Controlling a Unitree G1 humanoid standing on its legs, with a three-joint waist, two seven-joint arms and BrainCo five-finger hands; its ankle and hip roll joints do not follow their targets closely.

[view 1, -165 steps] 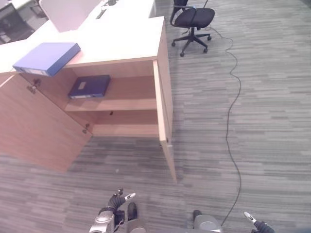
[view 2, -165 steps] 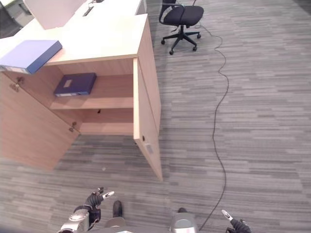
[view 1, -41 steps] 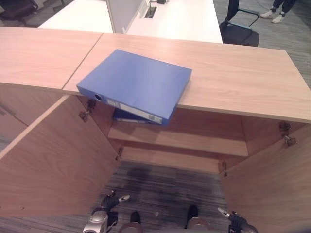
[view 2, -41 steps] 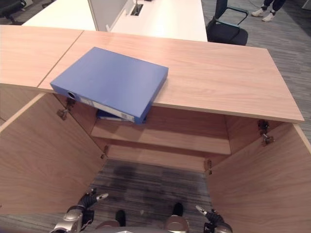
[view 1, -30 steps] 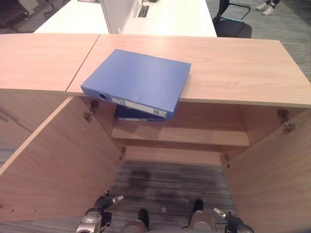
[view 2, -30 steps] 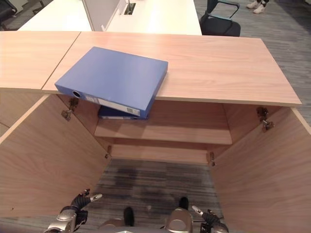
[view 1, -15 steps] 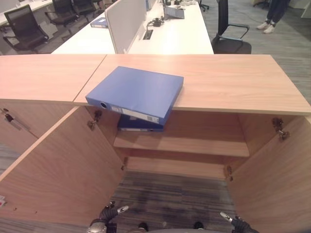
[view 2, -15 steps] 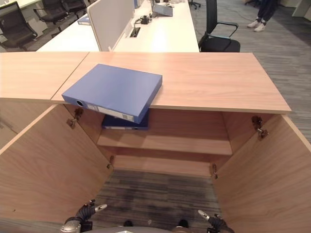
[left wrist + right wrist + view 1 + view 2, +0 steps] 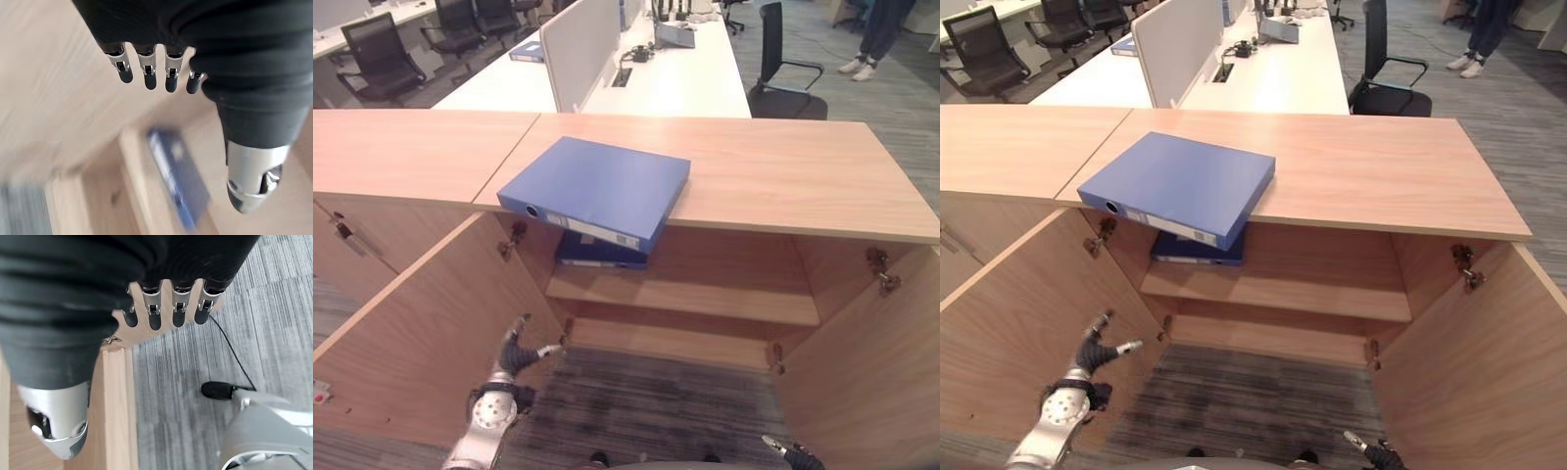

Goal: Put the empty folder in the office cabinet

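**Blue folder on the cabinet top, both hands empty**

While the blue folder (image 9: 597, 188) lies flat on the wooden cabinet top (image 9: 783, 176), in the upper middle of the left eye view, one corner of it juts out over the front edge above the open cabinet (image 9: 685, 294). Both doors stand swung wide: the left door (image 9: 421, 343) fills the lower left of the frame, the right door (image 9: 871, 372) the lower right. On the upper shelf (image 9: 705, 299), just under the overhanging corner, rests a darker blue folder (image 9: 597, 253), lying flat toward the shelf's left end.

Low in the left of the frame, the left hand (image 9: 514, 354) is raised in front of the inner face of the left door, its fingers straight and spread, thumb held apart, nothing in it. Its wrist view shows straight fingers (image 9: 147, 73) with a blurred dark blue folder on a shelf beyond them.

At the bottom edge, right of centre, the right hand (image 9: 787, 453) shows just fingertips; its wrist view has the fingers (image 9: 178, 308) straight and relaxed above grey carpet (image 9: 195, 382), empty.

Behind the cabinet, in the upper part of the frame, stand a white desk (image 9: 685, 78) with a divider panel (image 9: 576, 44), and black office chairs (image 9: 377, 59).
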